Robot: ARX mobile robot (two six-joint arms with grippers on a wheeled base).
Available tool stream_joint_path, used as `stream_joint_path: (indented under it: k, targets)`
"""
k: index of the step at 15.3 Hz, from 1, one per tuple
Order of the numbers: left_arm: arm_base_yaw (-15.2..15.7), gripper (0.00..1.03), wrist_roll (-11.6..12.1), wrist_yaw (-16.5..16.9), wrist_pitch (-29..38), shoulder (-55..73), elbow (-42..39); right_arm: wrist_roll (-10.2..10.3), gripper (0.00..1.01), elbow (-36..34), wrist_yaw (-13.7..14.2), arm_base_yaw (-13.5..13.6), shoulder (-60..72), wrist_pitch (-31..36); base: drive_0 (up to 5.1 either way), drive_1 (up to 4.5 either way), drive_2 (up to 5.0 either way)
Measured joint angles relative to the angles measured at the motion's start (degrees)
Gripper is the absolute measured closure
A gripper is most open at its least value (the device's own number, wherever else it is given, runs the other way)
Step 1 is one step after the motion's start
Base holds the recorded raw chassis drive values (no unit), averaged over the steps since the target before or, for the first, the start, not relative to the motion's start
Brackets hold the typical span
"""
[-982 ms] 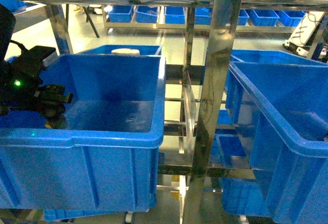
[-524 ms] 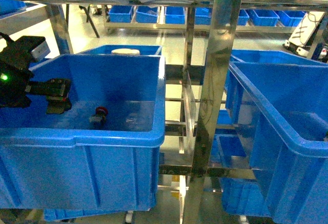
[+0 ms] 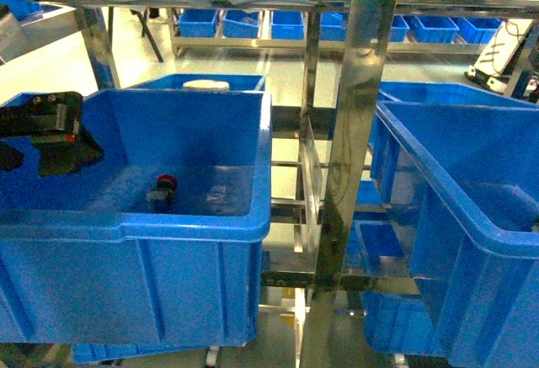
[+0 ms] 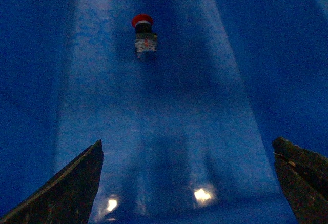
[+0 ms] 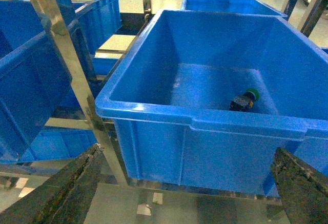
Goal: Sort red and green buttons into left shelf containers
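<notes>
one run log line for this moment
left end effector: open, empty | red button: on left bin floor | green button: in right bin

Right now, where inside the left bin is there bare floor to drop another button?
The left bin holds only one red button, toward the back wall's middle. Floor right of it is bare, and also left, below the open left gripper.
</notes>
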Motion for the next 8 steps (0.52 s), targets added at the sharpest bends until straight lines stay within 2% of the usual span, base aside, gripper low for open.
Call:
stream_joint_path:
  k: [2,3,5,7,8]
  targets:
    - [0.09,0.05,-2.25,0.9,0.02,-8.48,-5.44,0.0,0.03,0.0,0.0,0.0,0.0,0.0,0.0,0.0,0.0]
    - [0.66,0.05,-2.6,0.5,0.28,-13.86,-9.42,0.0,0.03,0.0,0.0,0.0,0.02,-0.02,0.0,0.0,0.0]
    - [2.23,0.05,-1.86,0.92,-1.7,-25.0,-18.03,0.0,0.03,0.0,0.0,0.0,0.02,-0.02,0.0,0.0,0.0]
    - [3.78,0.05,-1.14,2.34,-9.05,-38.4,-26.6,0.0,0.03,0.0,0.0,0.0,0.02,-0.02,0.0,0.0,0.0]
    - [3.48,0.05,-0.5,2.08,-13.03,-45.53,-29.29,0.0,0.03,0.0,0.0,0.0,0.02,-0.02,0.0,0.0,0.0]
